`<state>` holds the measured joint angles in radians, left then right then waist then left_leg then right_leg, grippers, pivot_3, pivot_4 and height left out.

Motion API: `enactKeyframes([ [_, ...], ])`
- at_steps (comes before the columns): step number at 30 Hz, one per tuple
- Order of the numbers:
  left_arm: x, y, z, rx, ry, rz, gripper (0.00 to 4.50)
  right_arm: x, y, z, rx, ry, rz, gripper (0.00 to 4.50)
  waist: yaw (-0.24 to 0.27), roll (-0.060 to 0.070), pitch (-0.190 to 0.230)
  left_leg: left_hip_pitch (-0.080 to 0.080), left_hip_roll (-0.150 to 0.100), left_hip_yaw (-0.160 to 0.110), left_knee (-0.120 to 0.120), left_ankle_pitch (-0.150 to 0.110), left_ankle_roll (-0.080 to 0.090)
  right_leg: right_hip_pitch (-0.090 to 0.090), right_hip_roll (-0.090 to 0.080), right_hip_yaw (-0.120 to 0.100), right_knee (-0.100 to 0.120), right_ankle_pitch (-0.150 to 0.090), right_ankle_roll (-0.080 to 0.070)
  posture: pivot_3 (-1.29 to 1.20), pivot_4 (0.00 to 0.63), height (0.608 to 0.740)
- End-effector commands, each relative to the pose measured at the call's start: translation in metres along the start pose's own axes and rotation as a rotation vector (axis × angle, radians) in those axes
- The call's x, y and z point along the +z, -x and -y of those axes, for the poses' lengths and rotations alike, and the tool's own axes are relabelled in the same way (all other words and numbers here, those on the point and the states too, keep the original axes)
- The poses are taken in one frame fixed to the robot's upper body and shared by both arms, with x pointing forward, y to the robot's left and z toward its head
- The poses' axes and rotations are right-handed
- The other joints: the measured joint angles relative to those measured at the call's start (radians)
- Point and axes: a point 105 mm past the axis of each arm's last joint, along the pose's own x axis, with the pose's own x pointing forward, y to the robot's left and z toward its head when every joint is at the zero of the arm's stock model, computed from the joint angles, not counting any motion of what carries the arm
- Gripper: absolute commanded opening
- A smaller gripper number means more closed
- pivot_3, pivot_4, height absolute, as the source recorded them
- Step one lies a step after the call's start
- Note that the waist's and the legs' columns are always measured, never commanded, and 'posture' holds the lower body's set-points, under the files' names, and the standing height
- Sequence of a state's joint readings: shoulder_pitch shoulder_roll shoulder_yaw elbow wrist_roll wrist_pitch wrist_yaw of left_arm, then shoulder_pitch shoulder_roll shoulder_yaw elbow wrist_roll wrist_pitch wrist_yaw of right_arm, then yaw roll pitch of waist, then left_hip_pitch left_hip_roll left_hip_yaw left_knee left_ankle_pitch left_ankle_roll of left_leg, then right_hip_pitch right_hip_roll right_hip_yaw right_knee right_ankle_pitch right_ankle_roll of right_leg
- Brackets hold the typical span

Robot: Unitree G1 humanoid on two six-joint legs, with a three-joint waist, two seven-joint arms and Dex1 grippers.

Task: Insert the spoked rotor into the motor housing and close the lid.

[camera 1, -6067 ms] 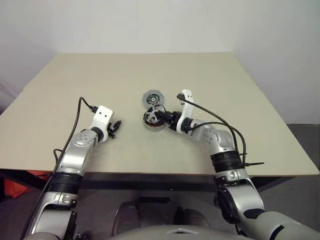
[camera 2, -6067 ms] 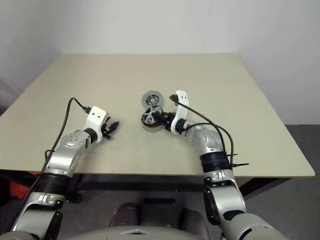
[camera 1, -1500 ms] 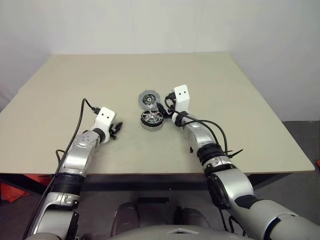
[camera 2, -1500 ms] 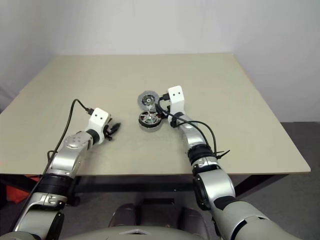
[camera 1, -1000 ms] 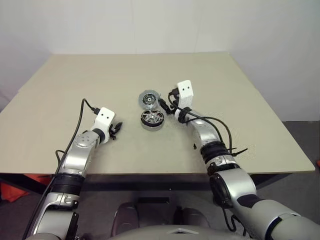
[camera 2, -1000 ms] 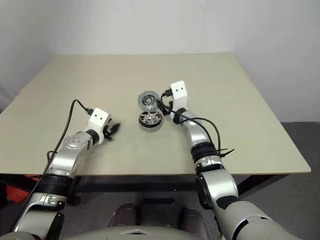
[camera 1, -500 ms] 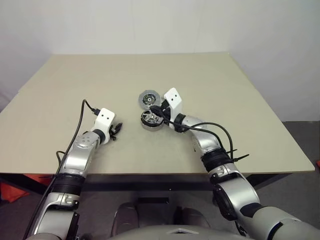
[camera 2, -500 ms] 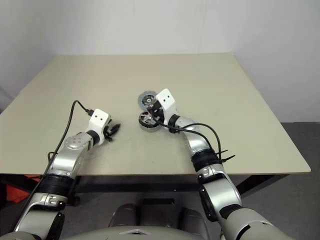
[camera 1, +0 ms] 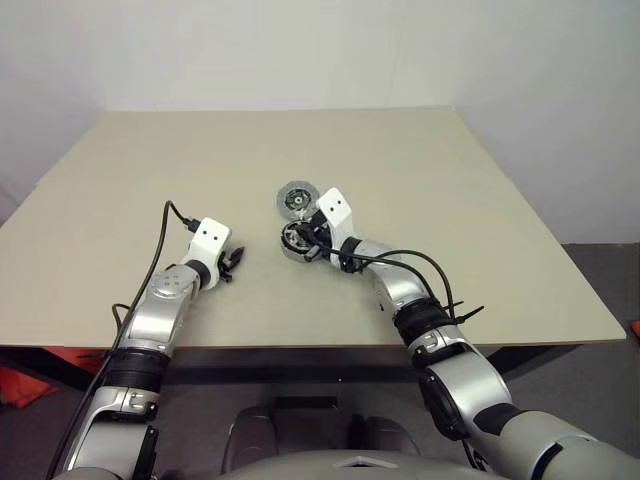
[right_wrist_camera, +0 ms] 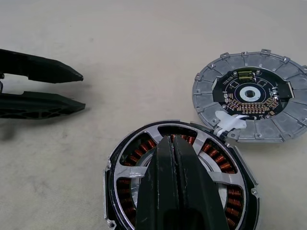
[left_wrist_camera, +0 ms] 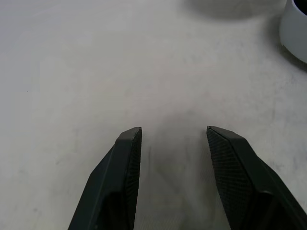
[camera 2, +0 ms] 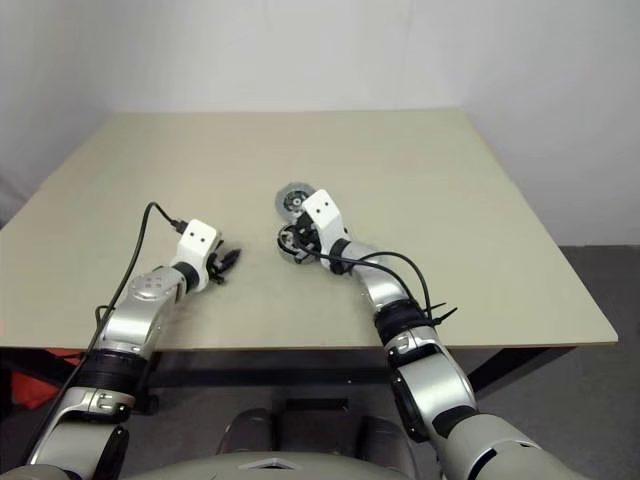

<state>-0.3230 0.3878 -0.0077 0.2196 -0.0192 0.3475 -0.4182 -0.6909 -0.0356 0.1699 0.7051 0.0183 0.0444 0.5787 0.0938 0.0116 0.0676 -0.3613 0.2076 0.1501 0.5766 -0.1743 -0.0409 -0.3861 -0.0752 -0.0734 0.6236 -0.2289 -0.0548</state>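
Right gripper (right_wrist_camera: 173, 143): fingers pressed together, tips over spoked rotor (right_wrist_camera: 180, 184) seated in motor housing (right_wrist_camera: 109, 191) | lid (right_wrist_camera: 252, 96): open flat at housing's 1 o'clock | left gripper (left_wrist_camera: 173, 134): jaws apart, empty, low over table (camera 1: 150, 170)

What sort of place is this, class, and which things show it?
Probably a robotics test bench: a plain beige table against bare white walls, with only a small motor housing and its open lid on it.

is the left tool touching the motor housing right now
Apart. In the right wrist view the left tool lies off to one side, with bare table between it and the motor housing.
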Motion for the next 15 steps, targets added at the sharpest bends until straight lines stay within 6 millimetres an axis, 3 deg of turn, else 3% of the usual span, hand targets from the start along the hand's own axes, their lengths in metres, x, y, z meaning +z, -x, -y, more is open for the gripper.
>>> enactKeyframes([
  [1,0.013,0.002,-0.005,0.023,-0.021,0.047,2.27,0.01,0.0,0.006,-0.016,0.004,0.027,0.02,0.0,0.0,0.0,0.0,0.0,0.0,0.0,0.0,0.0,0.0,0.0,0.0,0.0,0.0,0.0,0.0,0.0,0.74],
  [10,0.013,0.001,-0.005,0.022,-0.017,0.049,2.27,0.068,0.003,-0.001,0.069,-0.004,0.238,0.02,0.001,0.0,0.0,-0.007,0.0,0.0,0.0,0.0,0.001,-0.005,0.0,0.0,0.0,0.0,-0.001,0.0,0.0,0.74],
  [15,0.012,0.001,-0.005,0.024,-0.016,0.045,2.27,0.078,0.008,-0.021,0.174,0.011,0.262,0.02,0.001,0.0,0.0,-0.007,0.0,0.0,0.0,0.0,0.001,-0.005,0.0,0.0,-0.001,0.0,0.0,0.0,0.0,0.74],
])
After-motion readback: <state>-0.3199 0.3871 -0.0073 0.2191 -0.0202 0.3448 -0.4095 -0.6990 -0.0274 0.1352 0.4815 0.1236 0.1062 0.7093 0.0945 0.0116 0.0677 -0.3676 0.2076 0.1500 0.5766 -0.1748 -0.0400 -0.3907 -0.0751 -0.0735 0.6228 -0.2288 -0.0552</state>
